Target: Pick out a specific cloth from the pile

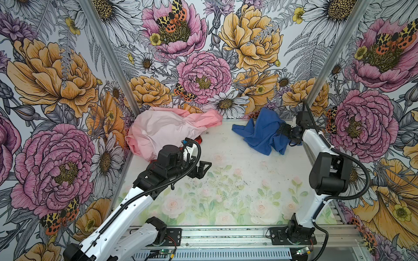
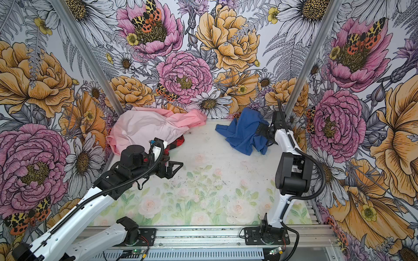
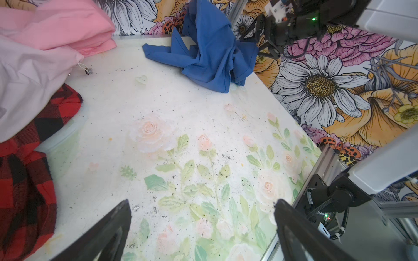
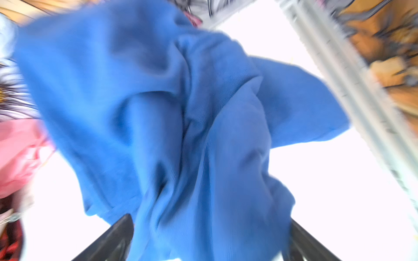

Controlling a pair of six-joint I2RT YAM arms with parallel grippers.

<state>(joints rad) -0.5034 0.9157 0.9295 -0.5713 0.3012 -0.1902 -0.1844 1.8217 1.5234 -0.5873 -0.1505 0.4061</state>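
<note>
- The pile (image 2: 144, 131), a big pale pink sheet (image 1: 162, 128) over a red-and-black checked cloth (image 3: 34, 158), sits at ten o'clock on the table (image 1: 226, 162), against the back wall (image 1: 203, 67).
- The left gripper (image 1: 204, 169) hovers just in front of the pile, at about eight o'clock. Its jaws are wide and empty, and it is best left waiting there, out of the way.
- The cloth (image 1: 260, 133), royal blue and crumpled, lies at two o'clock, well apart from the pile, with one fold standing up near the back wall.
- The right gripper (image 4: 210, 220) is at three o'clock, jaws spread wide, with blue folds draped between them and nothing pinched.
- The step looks like the set-down. To do it well, this gripper should back away toward three o'clock, slowly and slightly upward. That way the soft fabric slips off the fingers (image 4: 113, 237) rather than snagging and dragging along.
</note>
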